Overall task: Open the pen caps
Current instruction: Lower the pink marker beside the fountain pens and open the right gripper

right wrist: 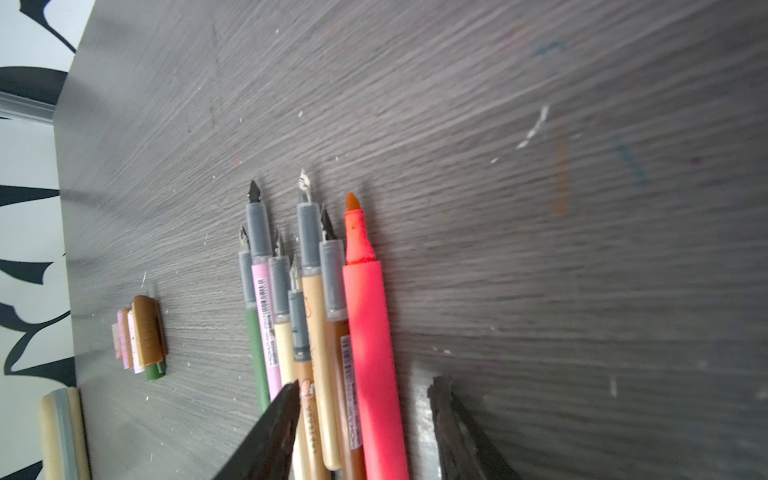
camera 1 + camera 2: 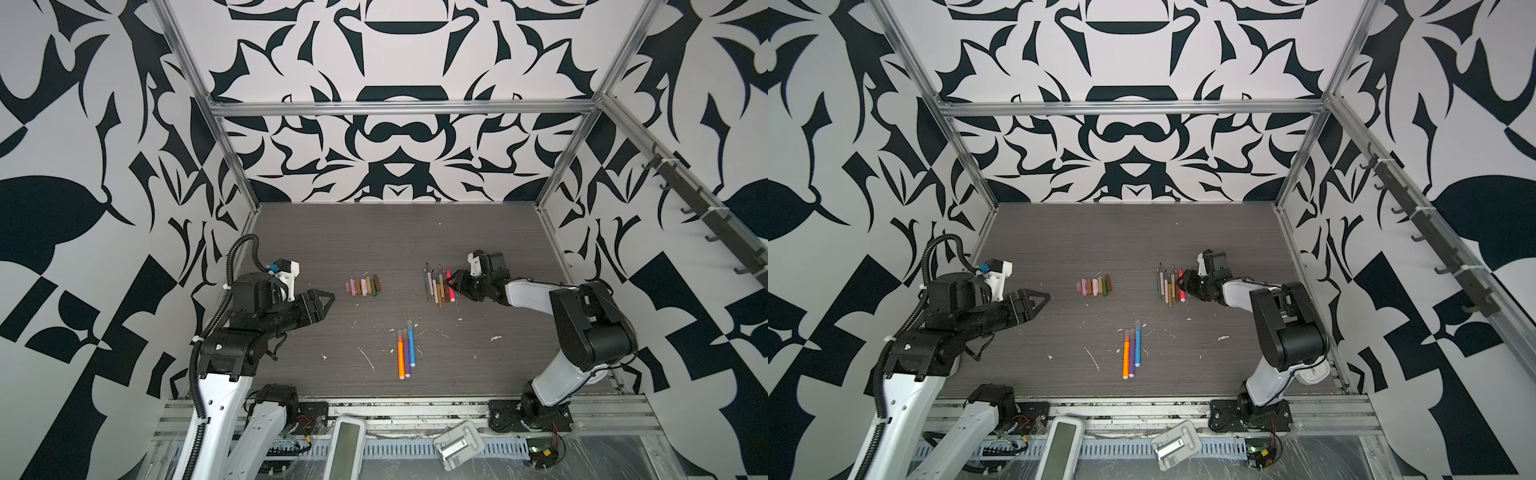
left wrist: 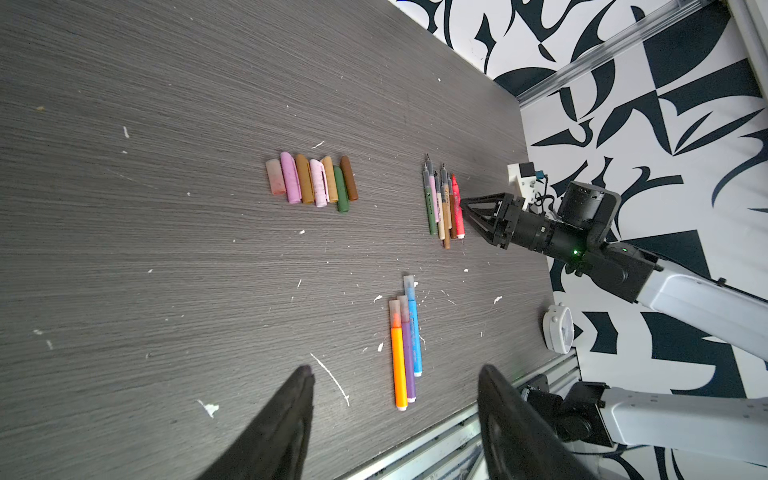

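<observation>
The pen caps (image 2: 363, 286) lie in a tight row mid-frame on the counter (image 2: 332, 232), the bared pens (image 2: 436, 286) fanned to their right, and three capped pens (image 2: 406, 351) touching side by side lower down. The right fingers (image 1: 278, 424) stand open astride the red pen (image 1: 370, 332), one over its neighbours' tails, so closing here could scatter the fan; the left fingers (image 3: 291, 407) hang open, empty. The capped three have wide room, save towards the front edge close by, yet their touching barrels leave a finger little gap.
</observation>
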You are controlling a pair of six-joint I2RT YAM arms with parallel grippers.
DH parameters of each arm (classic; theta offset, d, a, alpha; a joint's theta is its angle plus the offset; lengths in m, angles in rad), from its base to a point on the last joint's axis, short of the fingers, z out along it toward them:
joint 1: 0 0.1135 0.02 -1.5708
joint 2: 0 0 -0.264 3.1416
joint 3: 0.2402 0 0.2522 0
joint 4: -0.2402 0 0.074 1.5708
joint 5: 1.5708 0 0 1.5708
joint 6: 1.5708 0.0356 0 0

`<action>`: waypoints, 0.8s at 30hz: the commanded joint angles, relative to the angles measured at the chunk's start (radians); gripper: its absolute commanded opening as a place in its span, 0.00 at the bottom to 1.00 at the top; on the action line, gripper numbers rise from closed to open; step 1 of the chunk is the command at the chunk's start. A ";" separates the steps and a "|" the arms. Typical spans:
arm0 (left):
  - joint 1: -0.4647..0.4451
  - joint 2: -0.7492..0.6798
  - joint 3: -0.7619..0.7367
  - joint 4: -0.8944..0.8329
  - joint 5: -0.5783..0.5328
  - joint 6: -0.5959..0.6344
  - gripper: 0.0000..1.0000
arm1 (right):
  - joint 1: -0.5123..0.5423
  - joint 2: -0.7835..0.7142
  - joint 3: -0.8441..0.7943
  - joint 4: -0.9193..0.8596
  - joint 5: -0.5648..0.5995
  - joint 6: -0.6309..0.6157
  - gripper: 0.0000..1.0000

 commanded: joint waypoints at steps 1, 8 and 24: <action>0.003 0.001 -0.006 -0.013 -0.003 0.007 0.65 | 0.004 0.021 -0.015 -0.047 -0.046 -0.011 0.54; 0.003 0.000 -0.006 -0.013 -0.003 0.006 0.65 | 0.004 0.023 -0.018 -0.037 -0.058 -0.012 0.54; 0.003 0.002 -0.006 -0.012 -0.002 0.007 0.66 | 0.004 0.032 -0.015 -0.028 -0.079 -0.016 0.54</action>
